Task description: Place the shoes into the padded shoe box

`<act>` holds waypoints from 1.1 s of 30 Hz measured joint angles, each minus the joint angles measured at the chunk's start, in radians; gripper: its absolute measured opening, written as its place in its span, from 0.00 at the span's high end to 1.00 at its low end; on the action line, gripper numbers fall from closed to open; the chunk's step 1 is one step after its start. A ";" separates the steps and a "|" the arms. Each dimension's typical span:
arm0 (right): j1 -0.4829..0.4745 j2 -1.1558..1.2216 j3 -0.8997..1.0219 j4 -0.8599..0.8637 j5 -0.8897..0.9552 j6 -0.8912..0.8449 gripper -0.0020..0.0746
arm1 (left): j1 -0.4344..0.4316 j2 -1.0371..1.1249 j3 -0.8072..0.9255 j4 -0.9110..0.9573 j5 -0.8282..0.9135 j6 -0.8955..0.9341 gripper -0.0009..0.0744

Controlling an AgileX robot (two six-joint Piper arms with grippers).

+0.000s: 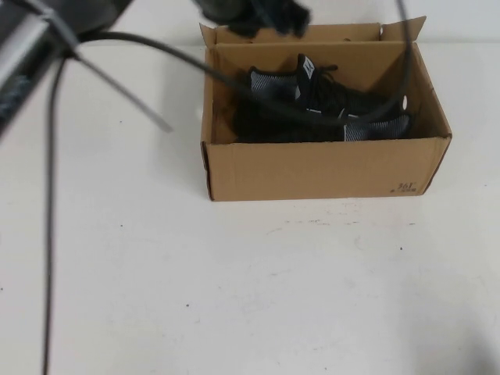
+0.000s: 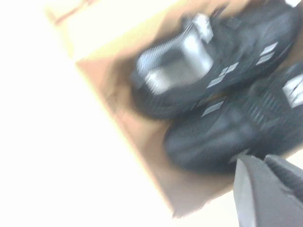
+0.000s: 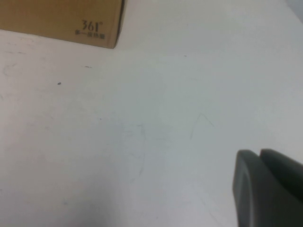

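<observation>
watching the left gripper (image 2: 267,189) over the shoes (image 1: 328,109) in the box (image 1: 320,168), you risk its cable (image 1: 156,47) snagging a flap; right gripper (image 3: 267,187) hangs over bare bench (image 3: 142,142); i cannot tell either's jaws.

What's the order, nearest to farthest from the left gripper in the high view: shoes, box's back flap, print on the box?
1. Back flap, far side, right by the left gripper.
2. Shoes, inside the box.
3. Print, box's front right corner.
The right gripper is over the table near that corner.
</observation>
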 joint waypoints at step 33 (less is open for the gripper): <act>0.000 0.000 0.000 0.000 0.000 -0.003 0.98 | 0.002 -0.755 1.167 0.247 -0.331 -0.278 0.99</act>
